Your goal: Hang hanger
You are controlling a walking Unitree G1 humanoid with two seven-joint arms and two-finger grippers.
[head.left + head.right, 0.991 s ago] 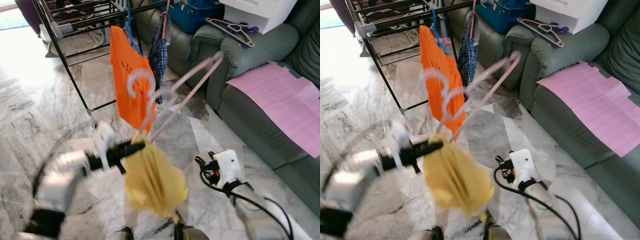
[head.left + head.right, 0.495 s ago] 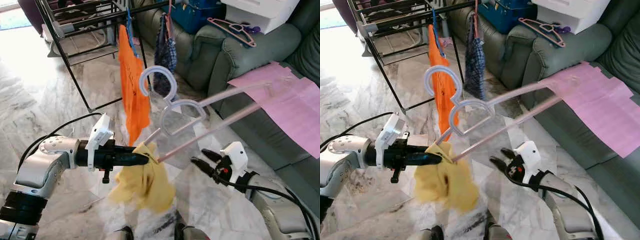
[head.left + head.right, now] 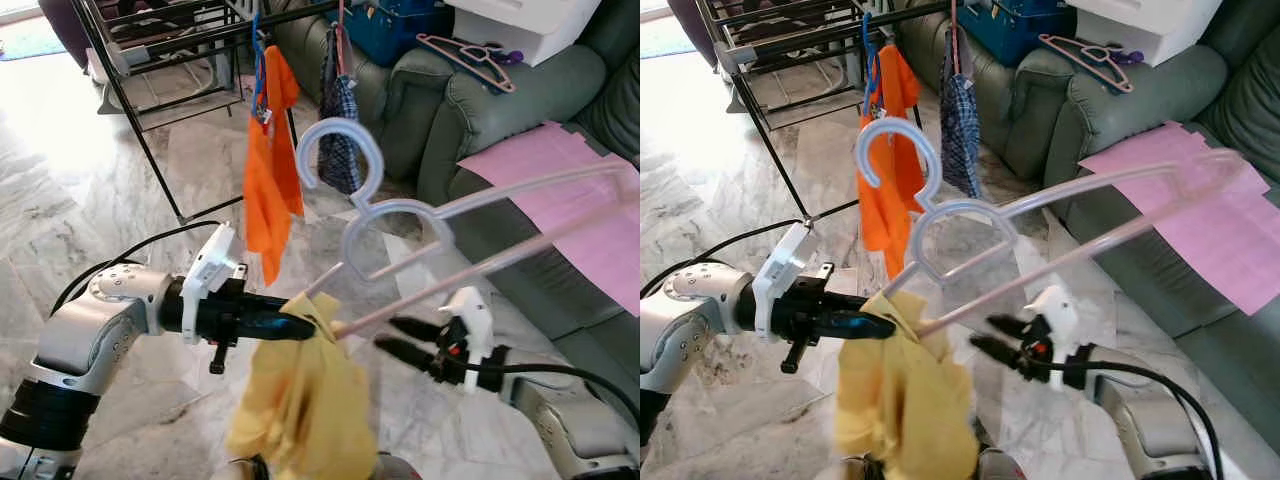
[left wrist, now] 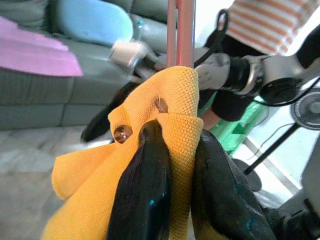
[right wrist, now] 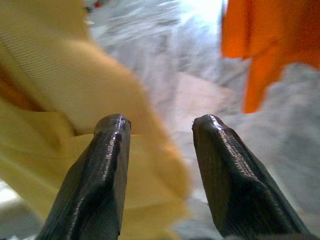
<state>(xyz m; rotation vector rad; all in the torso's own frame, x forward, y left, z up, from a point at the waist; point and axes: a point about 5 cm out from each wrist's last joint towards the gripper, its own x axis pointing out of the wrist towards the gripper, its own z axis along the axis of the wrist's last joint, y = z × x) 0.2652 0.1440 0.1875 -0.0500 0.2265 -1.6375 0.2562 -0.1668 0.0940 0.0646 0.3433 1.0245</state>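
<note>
We are gripping the hanger (image 3: 470, 235) with our left gripper (image 3: 300, 327), whose fingers (image 4: 145, 200) are pinching together on the yellow cloth (image 3: 300, 410) bunched at the hanger's near end. The hanger is sitting in mid-air in front of us, its pale hook (image 3: 895, 150) pointing up toward 12 o'clock and its long pink bars running off toward 2 o'clock, over the pink sheet (image 3: 560, 190) on the green sofa (image 3: 1110, 110). The cloth is drooping below the left gripper toward 6 o'clock. Our right gripper (image 3: 385, 335) is hovering at about 5 o'clock from the hook, just under the lower bar, with its fingers (image 5: 107, 170) standing apart and nothing between them; it is pointing toward the cloth, close to it. The rack (image 3: 150, 45) is standing well beyond the hanger at 11 o'clock, with an orange garment (image 3: 268, 180) and a checked blue one (image 3: 343, 135) hanging from it. Another pink hanger (image 3: 1085, 58) is lying on the sofa arm at 1 o'clock.
</note>
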